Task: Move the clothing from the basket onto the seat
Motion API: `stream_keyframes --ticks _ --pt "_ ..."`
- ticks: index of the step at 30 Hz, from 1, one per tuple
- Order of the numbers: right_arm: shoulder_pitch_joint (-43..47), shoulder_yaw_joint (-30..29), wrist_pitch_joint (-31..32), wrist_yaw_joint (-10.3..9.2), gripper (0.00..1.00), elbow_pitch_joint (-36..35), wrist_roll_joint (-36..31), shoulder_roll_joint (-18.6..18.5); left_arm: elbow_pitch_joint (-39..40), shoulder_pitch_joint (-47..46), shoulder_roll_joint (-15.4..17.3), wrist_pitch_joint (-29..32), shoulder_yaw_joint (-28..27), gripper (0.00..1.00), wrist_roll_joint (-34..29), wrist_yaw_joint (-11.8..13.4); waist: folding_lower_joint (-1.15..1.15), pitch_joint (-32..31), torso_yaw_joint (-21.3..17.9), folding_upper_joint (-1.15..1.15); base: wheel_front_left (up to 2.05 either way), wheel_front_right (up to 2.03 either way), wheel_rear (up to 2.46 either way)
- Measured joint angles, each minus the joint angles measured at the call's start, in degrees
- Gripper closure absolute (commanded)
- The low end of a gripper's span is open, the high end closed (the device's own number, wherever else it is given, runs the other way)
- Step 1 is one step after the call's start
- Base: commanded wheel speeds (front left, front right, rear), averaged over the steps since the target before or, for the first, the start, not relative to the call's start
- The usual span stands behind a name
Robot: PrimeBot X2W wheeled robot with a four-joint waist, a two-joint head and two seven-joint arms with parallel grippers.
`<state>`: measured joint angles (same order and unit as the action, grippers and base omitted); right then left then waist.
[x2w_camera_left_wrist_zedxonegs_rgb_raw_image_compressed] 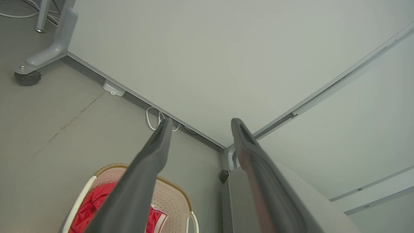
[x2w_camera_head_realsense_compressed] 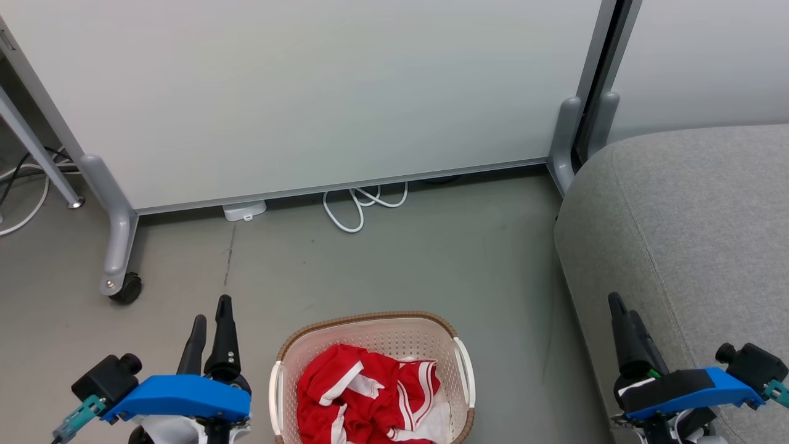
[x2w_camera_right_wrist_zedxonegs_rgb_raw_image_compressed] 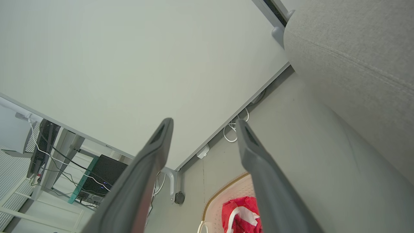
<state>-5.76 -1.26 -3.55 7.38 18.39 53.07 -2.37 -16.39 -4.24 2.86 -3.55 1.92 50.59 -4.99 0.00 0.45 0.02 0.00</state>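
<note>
**On the Floor, in the Basket: Nothing Yet Moved to the Seat**

On the floor (x2w_camera_head_realsense_compressed: 400,265), well out from the white partition panel (x2w_camera_head_realsense_compressed: 308,92) at its far edge, the basket (x2w_camera_head_realsense_compressed: 370,317) is seen with the clothing (x2w_camera_head_realsense_compressed: 363,388) heaped inside it. Red fabric with white stripes is bunched against the base and walls. No red fabric is seen on the seat (x2w_camera_head_realsense_compressed: 696,216). Its grey cushion stands to the right of the basket, near it but apart, with a strip of floor between them.

The left gripper (x2w_camera_head_realsense_compressed: 212,310) is held above the floor just left of the basket, its jaws apart and nothing between them. The right gripper (x2w_camera_head_realsense_compressed: 622,306) is held beside the seat's rounded edge, its jaws likewise apart and empty, as both wrist views confirm. The clothing is touched by neither.

The task is judged to be at its very start. Nothing has been lifted, and the whole heap is left to be grasped, carried across the gap and laid on the cushion. How many garments are in the heap cannot be told from the folds.
</note>
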Motion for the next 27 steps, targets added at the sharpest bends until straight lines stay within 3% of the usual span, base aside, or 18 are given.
stream_keyframes --ticks 27 --pt "-1.41 1.01 -3.67 0.02 0.0 2.1 -23.5 -0.09 -2.36 -0.94 1.33 -4.6 4.78 0.0 -19.78 0.16 0.0 -0.15 0.14 0.0 0.0 0.0 0.0"
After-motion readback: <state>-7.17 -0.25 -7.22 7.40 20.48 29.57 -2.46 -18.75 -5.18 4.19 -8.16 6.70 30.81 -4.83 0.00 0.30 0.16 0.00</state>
